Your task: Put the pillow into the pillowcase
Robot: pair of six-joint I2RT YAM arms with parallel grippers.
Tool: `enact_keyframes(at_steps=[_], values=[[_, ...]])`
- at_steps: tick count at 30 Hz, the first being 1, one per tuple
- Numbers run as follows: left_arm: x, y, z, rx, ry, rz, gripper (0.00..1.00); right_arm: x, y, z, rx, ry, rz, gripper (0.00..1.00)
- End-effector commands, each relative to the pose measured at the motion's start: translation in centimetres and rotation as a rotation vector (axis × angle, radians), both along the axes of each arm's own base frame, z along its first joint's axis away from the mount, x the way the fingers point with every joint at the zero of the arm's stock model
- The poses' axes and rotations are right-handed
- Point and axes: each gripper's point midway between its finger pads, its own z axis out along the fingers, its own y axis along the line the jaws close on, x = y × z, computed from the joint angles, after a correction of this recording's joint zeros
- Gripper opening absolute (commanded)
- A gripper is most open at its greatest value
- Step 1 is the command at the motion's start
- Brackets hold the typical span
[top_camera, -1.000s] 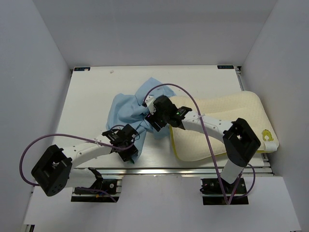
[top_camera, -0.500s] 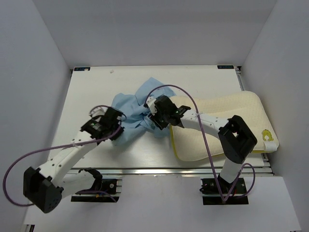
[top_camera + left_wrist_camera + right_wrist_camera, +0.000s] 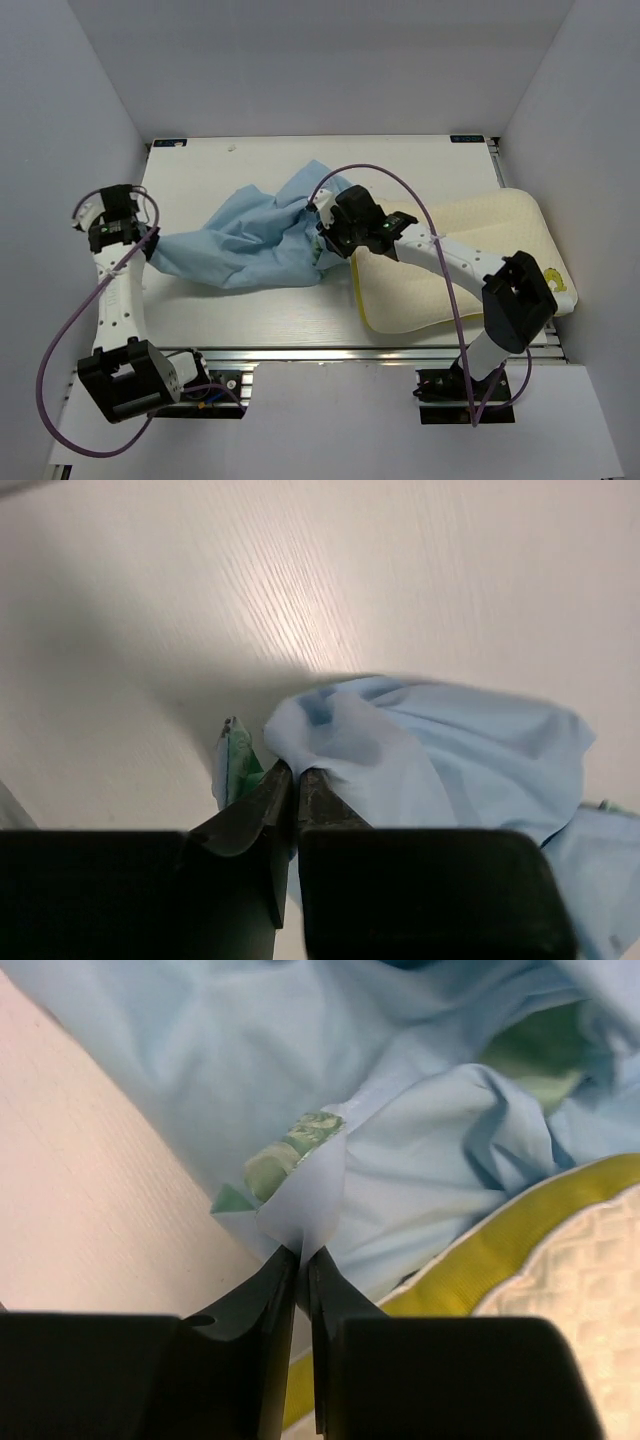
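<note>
The light blue pillowcase (image 3: 240, 245) lies stretched across the middle of the table between my two grippers. My left gripper (image 3: 150, 250) is at its left end, shut on a fold of the blue cloth (image 3: 450, 750); a bit of green lining shows beside the jaws. My right gripper (image 3: 325, 242) is at its right end, shut on a pinched edge of the pillowcase (image 3: 300, 1200). The cream pillow (image 3: 450, 270) lies on the right, partly off the table's right edge, its yellow rim (image 3: 480, 1260) just right of my right gripper (image 3: 302, 1252).
The white table (image 3: 200, 165) is walled in by grey panels on the left, back and right. A metal rail (image 3: 330, 350) runs along the near edge, by the arm bases. The right arm's purple cable (image 3: 400, 195) arcs over the pillow.
The left arm swung far out to the left, dragging the pillowcase's left end with it and spreading the cloth. Both grippers closed on the cloth. The right gripper stayed nearly in place.
</note>
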Motion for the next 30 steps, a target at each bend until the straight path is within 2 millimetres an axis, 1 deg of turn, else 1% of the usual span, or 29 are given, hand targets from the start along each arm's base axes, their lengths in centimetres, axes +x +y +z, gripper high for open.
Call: enact_keyframes(at_steps=[1,2,3,4,5,7,8,10,11,12,13,14,15,16,17,19,20,21,22,23,24,26,27,29,30], values=[[0.2,3.7,4.4,0.067,-0.102,0.044,0.17,0.3,0.0,2.8,0.050,-0.043,0.013,0.14],[0.3,4.1,4.6,0.069,-0.101,0.050,0.16,0.8,-0.4,2.9,0.051,-0.046,-0.002,0.14],[0.5,4.6,5.4,0.086,-0.112,0.060,0.16,1.1,-0.6,3.5,0.062,-0.057,-0.010,0.14],[0.1,5.1,5.6,0.103,-0.090,0.081,0.16,1.4,-0.9,3.9,0.071,-0.065,-0.021,0.13],[0.1,5.4,5.7,0.114,-0.082,0.089,0.16,2.1,-1.5,4.3,0.080,-0.071,-0.044,0.13],[0.2,6.2,6.3,0.139,-0.077,0.111,0.16,2.6,-1.9,5.8,0.117,-0.081,-0.051,0.13],[0.1,6.7,6.4,0.161,-0.066,0.131,0.16,3.2,-2.5,6.2,0.128,-0.084,-0.068,0.13],[-0.1,7.5,6.9,0.179,-0.058,0.158,0.16,3.1,-2.7,7.4,0.157,-0.080,-0.054,0.13],[-0.1,7.8,6.9,0.185,-0.050,0.166,0.16,3.1,-3.1,7.6,0.155,-0.089,-0.036,0.11],[-0.2,8.0,6.9,0.190,-0.042,0.172,0.16,2.6,-3.1,8.1,0.160,-0.101,0.001,0.11],[-0.1,8.2,6.7,0.191,-0.037,0.177,0.16,1.2,-2.4,8.4,0.187,-0.087,0.098,0.12],[0.0,8.2,6.5,0.190,-0.032,0.176,0.16,-0.2,-2.6,7.5,0.157,-0.085,0.202,0.12],[0.1,8.2,6.4,0.186,-0.031,0.171,0.16,-1.5,-2.6,7.5,0.169,-0.068,0.262,0.12],[0.1,8.2,6.3,0.185,-0.031,0.168,0.16,-3.3,-2.0,7.5,0.204,-0.028,0.348,0.12],[-0.1,8.1,6.0,0.184,-0.024,0.167,0.16,-5.0,-2.4,6.6,0.193,0.035,0.398,0.11],[-0.4,7.9,6.1,0.187,-0.035,0.162,0.16,-7.1,-2.2,6.3,0.205,0.067,0.488,0.09],[-0.6,7.7,5.7,0.183,-0.030,0.159,0.16,-8.3,-2.0,5.8,0.196,0.084,0.518,0.09],[-0.6,7.7,5.7,0.187,-0.035,0.158,0.16,-9.4,-2.3,5.0,0.184,0.091,0.547,0.09],[-0.8,7.8,5.8,0.195,-0.033,0.164,0.16,-10.0,-2.4,4.6,0.169,0.081,0.559,0.09],[-0.9,8.0,5.9,0.202,-0.034,0.170,0.16,-11.2,-2.1,4.0,0.150,0.075,0.592,0.09],[-1.0,8.1,6.0,0.208,-0.029,0.176,0.16,-11.6,-2.7,3.0,0.108,0.058,0.585,0.08],[-1.1,8.4,6.4,0.222,-0.022,0.189,0.16,-12.9,-3.0,2.2,0.063,0.034,0.627,0.08],[-1.0,8.6,6.7,0.225,-0.020,0.192,0.16,-13.3,-3.8,1.5,0.034,0.028,0.626,0.08],[-0.9,8.7,7.0,0.231,-0.022,0.198,0.16,-14.1,-4.5,0.9,0.009,0.011,0.654,0.08],[-0.7,8.8,7.1,0.229,-0.024,0.200,0.17,-14.6,-5.1,0.4,-0.006,0.012,0.655,0.08]])
